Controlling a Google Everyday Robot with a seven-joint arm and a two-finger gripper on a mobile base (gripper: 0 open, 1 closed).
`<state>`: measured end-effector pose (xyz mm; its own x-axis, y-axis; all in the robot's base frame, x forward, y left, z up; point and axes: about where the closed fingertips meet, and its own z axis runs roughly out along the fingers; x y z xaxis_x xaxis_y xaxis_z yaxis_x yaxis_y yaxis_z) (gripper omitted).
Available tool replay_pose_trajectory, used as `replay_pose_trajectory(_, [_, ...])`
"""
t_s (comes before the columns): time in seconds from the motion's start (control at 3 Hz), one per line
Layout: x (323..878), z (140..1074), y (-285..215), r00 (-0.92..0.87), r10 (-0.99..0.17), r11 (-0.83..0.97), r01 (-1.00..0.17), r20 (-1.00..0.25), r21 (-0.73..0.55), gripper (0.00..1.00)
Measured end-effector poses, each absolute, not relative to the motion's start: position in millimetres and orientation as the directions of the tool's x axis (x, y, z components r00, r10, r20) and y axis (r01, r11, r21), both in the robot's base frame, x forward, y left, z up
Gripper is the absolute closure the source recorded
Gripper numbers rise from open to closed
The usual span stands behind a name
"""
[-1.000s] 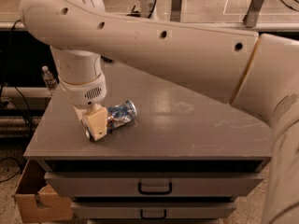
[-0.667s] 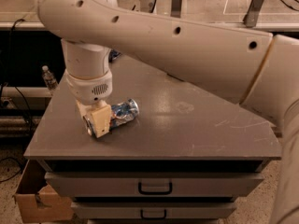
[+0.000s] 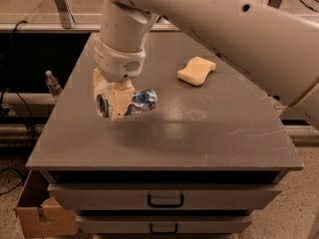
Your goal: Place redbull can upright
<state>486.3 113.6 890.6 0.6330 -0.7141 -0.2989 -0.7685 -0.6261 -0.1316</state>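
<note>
The gripper [image 3: 115, 105] hangs over the left half of the surface [image 3: 164, 148], nearer its front edge than its back, with the arm coming down to it from above. Its jaws are closed on the can [image 3: 142, 100]. They clamp it near one end, and the blue-and-silver body pokes out to the right. The can lies on its side in that grip, roughly level. Going by the soft shadow beneath it, I'd say it is held just clear of the surface rather than resting on it, though I can't be sure. So the grasp looks done and the step in hand is the turning. The can has to be brought from lying to standing, then set down. That calls for a wrist rotation of about a quarter turn so one rimmed end faces straight down. Next comes a gentle lowering until that end sits flat, and only then should the jaws open. A slim can like this would likely tip if let go while tilted. A sponge [image 3: 197, 70] sits well apart toward the back right, out of the way, and there is bare surface under the gripper to land on.
</note>
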Motion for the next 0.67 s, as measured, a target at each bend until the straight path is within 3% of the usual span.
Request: replay_pose_trajectory(0.67, [484.6,898.3,119.3,0.594,-0.726,-0.565,-0.803,-0.346,-0.192,1.00])
